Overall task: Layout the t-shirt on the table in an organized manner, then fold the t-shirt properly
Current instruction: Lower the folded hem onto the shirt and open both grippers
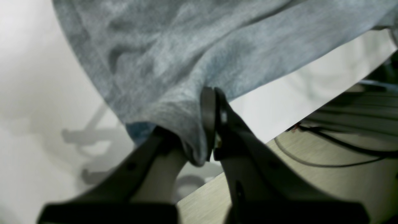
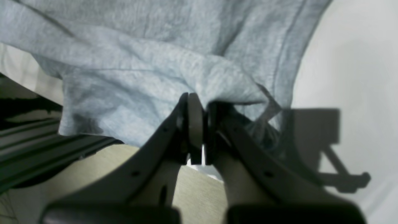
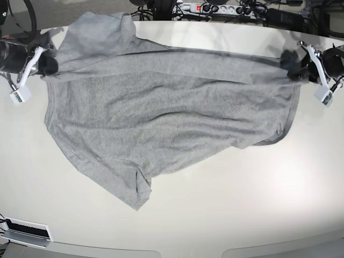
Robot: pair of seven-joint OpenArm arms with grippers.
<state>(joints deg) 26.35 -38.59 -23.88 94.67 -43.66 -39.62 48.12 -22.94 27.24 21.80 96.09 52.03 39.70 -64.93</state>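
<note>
table glossy; t-shirt plain-side up, far edge overhanging.

T-shirt spread across the bench, toward the far edge in the base view, one sleeve nearest the front. Right claw at the shirt's left end in that view, left claw at its right end, each closed on a fold of fabric near the far bench edge. Power strip behind the bench.
</note>
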